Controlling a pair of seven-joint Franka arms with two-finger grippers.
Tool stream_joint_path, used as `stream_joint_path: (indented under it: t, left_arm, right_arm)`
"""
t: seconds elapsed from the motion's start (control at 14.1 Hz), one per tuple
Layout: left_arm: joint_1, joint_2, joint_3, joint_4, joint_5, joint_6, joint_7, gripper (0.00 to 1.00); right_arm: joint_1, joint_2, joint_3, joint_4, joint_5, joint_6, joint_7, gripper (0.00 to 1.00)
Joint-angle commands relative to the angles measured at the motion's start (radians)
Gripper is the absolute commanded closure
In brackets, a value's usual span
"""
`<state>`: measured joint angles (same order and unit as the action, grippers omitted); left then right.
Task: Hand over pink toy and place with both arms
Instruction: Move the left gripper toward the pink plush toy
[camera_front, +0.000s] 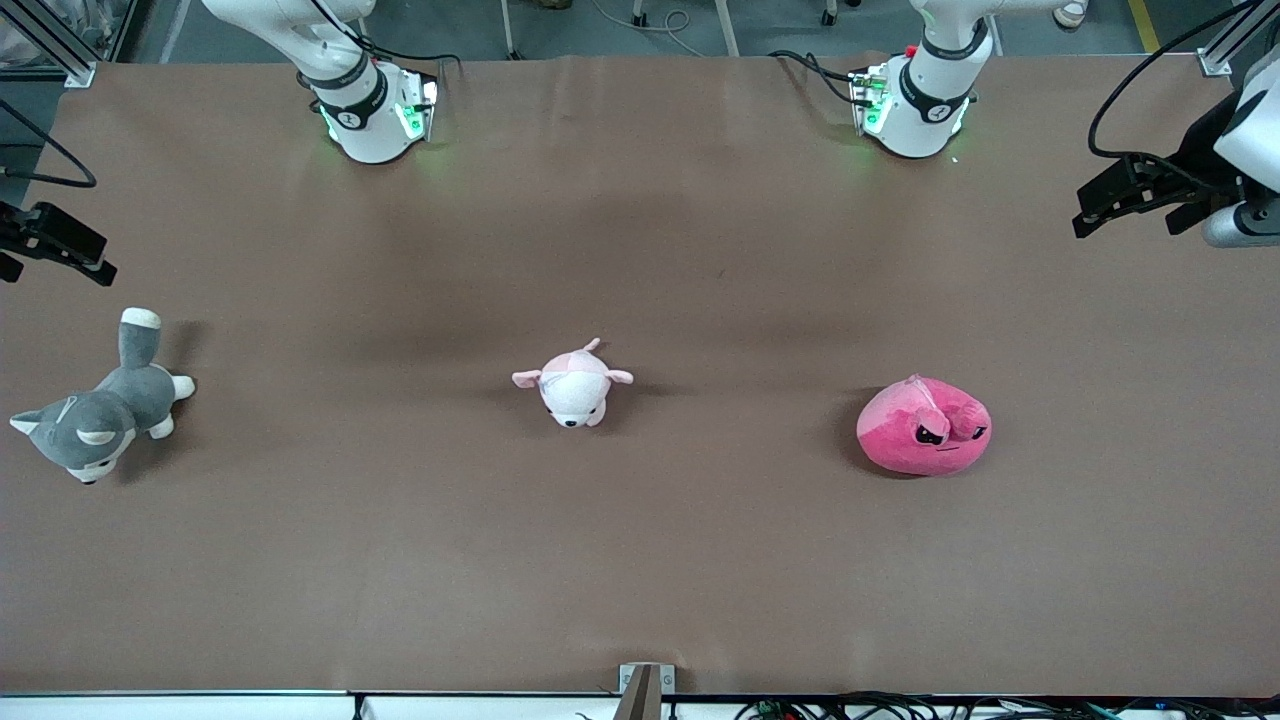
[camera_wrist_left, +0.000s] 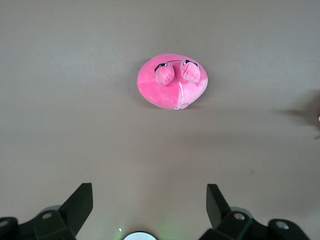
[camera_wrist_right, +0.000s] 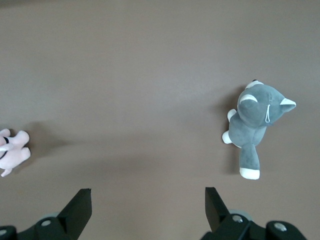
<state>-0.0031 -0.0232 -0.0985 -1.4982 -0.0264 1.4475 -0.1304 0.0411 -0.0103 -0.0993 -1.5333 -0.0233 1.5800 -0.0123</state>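
We record the pink toy (camera_front: 924, 426) lying on the brown tabletop (camera_front: 640, 560) toward the left arm's end, untouched by either arm. Its frowning face is turned toward the front camera, with the two small flaps folded over the top above the eyes. Its long axis runs along the length of the tabletop, from one arm's end toward the other; the body is a squat oval, wider than it is deep.

The front view alone shows all three toys together: the pale pink-and-white plush (camera_front: 572, 384) near the middle, and the grey husky plush (camera_front: 98, 411) toward the right arm's end, both well apart from the pink toy.

The left wrist view shows only the pink toy (camera_wrist_left: 172, 81), seen from above with a white seam running down its body, and the left end effector (camera_wrist_left: 150, 205) with its fingers spread wide and nothing between them. In the front view that left end effector (camera_front: 1130, 195) hangs over the tabletop's edge at the left arm's end.

The right wrist view shows the husky (camera_wrist_right: 256, 125) and an edge of the pale plush (camera_wrist_right: 12, 151), but not the pink toy. The right end effector (camera_wrist_right: 148, 205) is likewise spread wide and empty; in the front view it (camera_front: 55, 243) hangs over the edge at the right arm's end.
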Motion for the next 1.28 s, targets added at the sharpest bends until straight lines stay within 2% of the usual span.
stream_joint_path:
  t: [0.0,0.21,0.43,0.64,1.06,1.2]
  left_arm:
    - [0.005,-0.003,-0.001,0.007,0.017,0.002,0.011,0.0]
    - [0.009,0.023,0.003,0.007,0.029,0.004,0.018,0.0]
    - [0.024,0.118,0.003,0.007,0.069,0.011,0.022,0.0]
    - [0.031,0.203,0.005,-0.037,0.069,0.1,-0.001,0.0]
    - [0.054,0.216,0.002,-0.319,0.054,0.544,-0.046,0.0]
    - [0.054,0.244,-0.003,-0.349,0.043,0.619,-0.093,0.0]
  right_arm:
    - [0.011,-0.04,0.001,-0.057,-0.029,-0.002,-0.008,0.0]
    - [0.01,-0.051,0.001,-0.073,-0.029,-0.002,-0.008,0.0]
    - [0.006,-0.05,0.0,-0.071,-0.029,-0.002,-0.008,0.0]
    - [0.008,-0.046,0.0,-0.065,-0.027,0.0,-0.008,0.0]
    - [0.005,-0.039,0.0,-0.041,-0.026,0.015,-0.006,0.0]
    - [0.008,-0.039,0.0,-0.039,-0.024,0.008,-0.005,0.0]
